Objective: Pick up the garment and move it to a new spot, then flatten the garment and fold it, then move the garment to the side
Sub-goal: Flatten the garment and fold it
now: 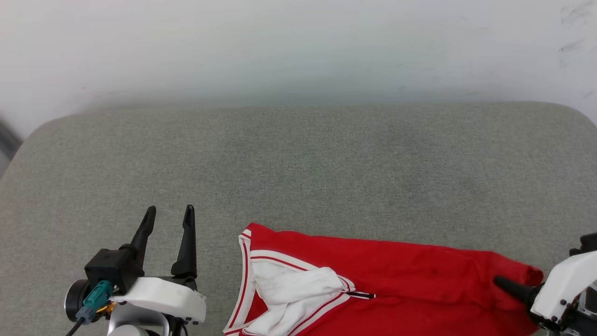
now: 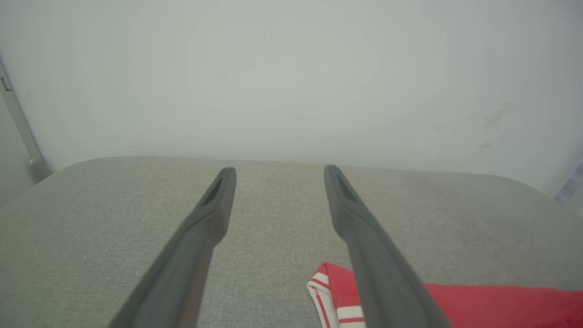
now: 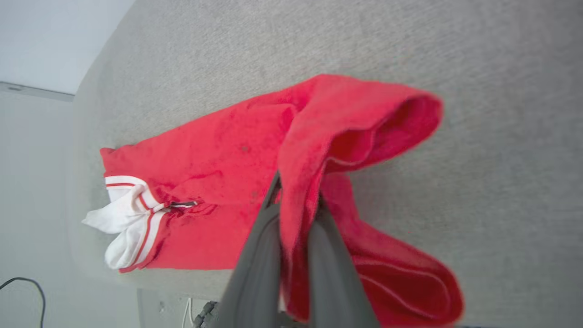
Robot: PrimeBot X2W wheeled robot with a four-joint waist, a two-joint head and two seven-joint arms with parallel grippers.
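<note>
The garment [image 1: 392, 275], a red jersey with a white sleeve and red-white striped trim, lies crumpled along the near edge of the grey cushion [image 1: 298, 168]. At its right end my right gripper [image 1: 501, 282] is shut on the red cloth. In the right wrist view a fold of the garment [image 3: 319, 136] is pinched between the dark fingers [image 3: 255, 255] and lifts off the surface. My left gripper [image 1: 169, 215] stands open left of the garment, apart from it, with nothing between its fingers. The left wrist view shows the left gripper [image 2: 278, 175] above bare cushion, the garment's striped corner [image 2: 334, 291] just behind its right finger.
A pale wall [image 1: 298, 46] rises behind the cushion's far edge. The cushion's rounded corners lie at far left [image 1: 42, 135] and far right [image 1: 573, 116]. Wide bare fabric stretches beyond the garment. A cable [image 3: 27, 287] hangs below the cushion's near edge.
</note>
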